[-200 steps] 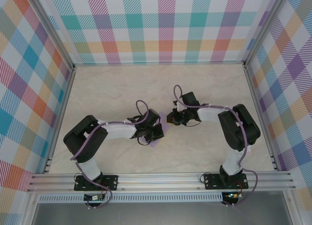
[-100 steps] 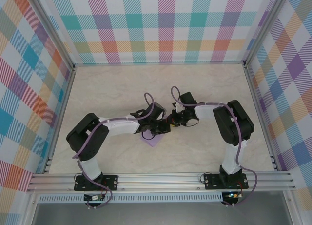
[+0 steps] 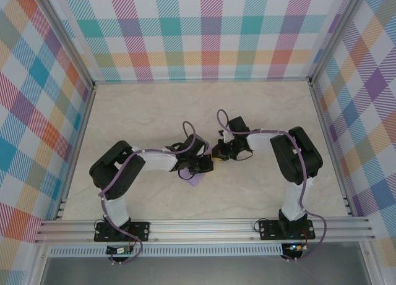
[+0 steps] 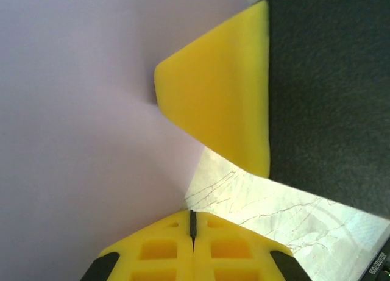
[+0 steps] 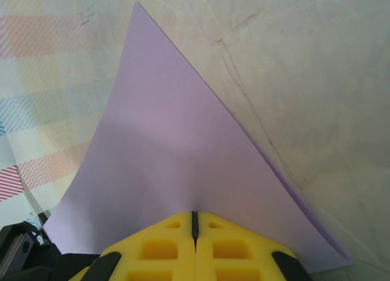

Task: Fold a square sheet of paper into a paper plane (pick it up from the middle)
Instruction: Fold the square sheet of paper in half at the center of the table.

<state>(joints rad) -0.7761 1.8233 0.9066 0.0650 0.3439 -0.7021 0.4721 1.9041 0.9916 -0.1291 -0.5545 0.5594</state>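
The marble bench (image 3: 260, 112), fenced by plaid walls (image 3: 204, 31), carries the square sheet of paper (image 5: 183, 159) near its centre; in the right wrist view one corner points to 11 o'clock. The right gripper (image 5: 194, 215) is pressed down on top of the sheet. The left gripper (image 4: 192, 215), jaws together, slides over the sheet, pressing the fold. For a clean crease, the edges should be level before pressing. The right gripper sits at 1 o'clock of the left, crowding it.

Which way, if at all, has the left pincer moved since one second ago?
Yes, slightly: the left pincer has shifted to the right, farther from the left frame rail.
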